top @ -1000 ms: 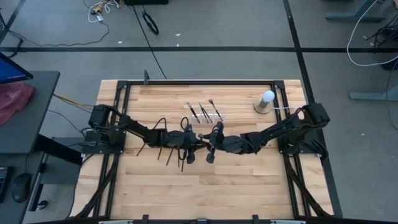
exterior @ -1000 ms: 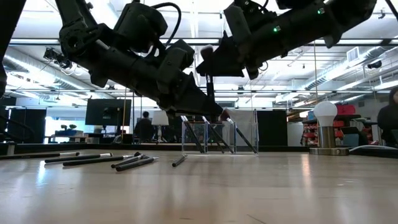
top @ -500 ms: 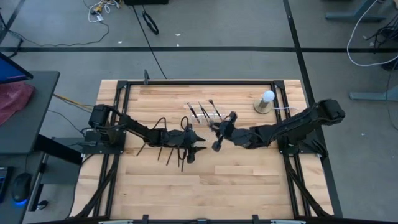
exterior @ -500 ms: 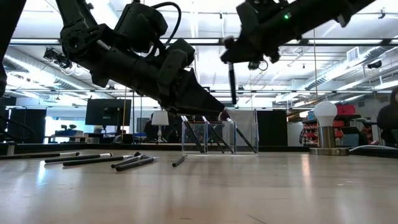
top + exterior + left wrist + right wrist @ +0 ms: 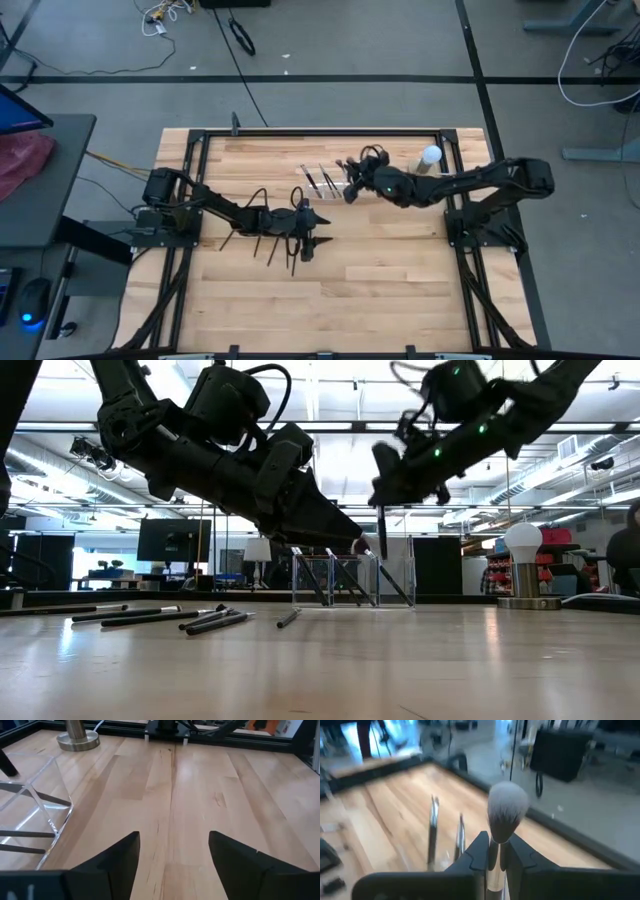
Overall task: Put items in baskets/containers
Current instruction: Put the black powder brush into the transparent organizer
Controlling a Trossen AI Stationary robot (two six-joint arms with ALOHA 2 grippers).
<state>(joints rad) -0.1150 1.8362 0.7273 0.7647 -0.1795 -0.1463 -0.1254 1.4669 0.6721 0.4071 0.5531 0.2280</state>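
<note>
Right gripper [image 5: 492, 851] carried brush [image 5: 506, 812] over organiser tray [image 5: 335, 185] — handle hanging down, left gripper [image 5: 172, 855] gaping

Left arm: extended from the table's 9 o'clock edge toward the centre. Left gripper [image 5: 312, 238] sits low near mid-table, fingers [image 5: 112, 862] spread wide, nothing between them.

Right arm: reaches from the 3 o'clock edge toward 12 o'clock. Right gripper [image 5: 352, 187] is raised, its fingers [image 5: 476, 851] clamped on a makeup brush [image 5: 504, 815], bristles pointing up.

Brush [image 5: 383, 532] above clear organiser [image 5: 350, 578]
</note>
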